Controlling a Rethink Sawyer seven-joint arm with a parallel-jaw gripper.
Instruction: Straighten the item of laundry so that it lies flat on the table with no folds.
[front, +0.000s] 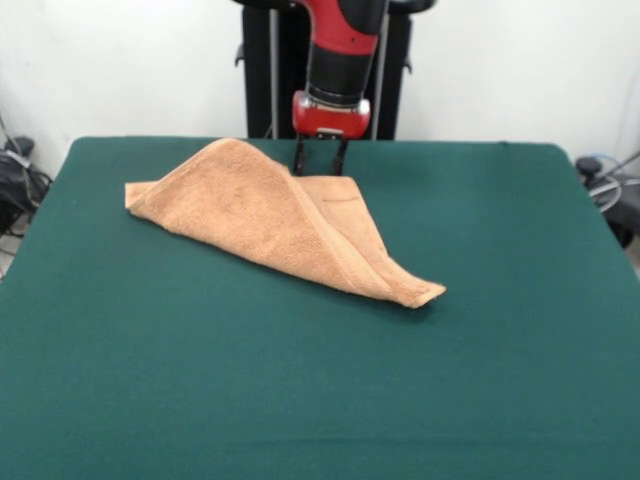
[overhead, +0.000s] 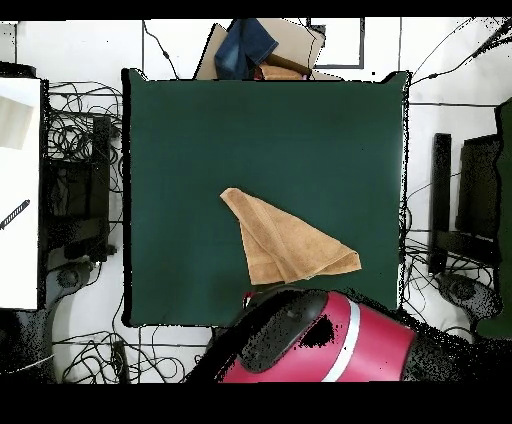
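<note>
Nearest the front camera runs the broad bare stretch of the table (front: 320, 400), a large rectangle covered in plain dark green felt-like cloth with no creases showing. Past that, toward the far half and a little left of centre, lies the peach-orange terry towel (front: 270, 215). It is not flat: it is folded over on itself into a rough triangle, with one corner pointing left, another pointing toward the near right, and a raised fold along its upper side. A paler hemmed edge and a woven band run along the right-hand layer.

Just behind the towel's far edge the red and black arm comes down, and its gripper (front: 320, 160) stands with two dark fingers spread slightly apart, their tips at or just behind the cloth; whether they touch it cannot be told.

From overhead, the towel (overhead: 285, 245) sits in the table's (overhead: 200, 140) half nearer the robot, close to the arm's red bulk, which hides the gripper. Around the table the pale floor is strewn with black cables, and dark equipment stands at both sides. A cardboard box holding blue cloth sits beyond the far edge.
</note>
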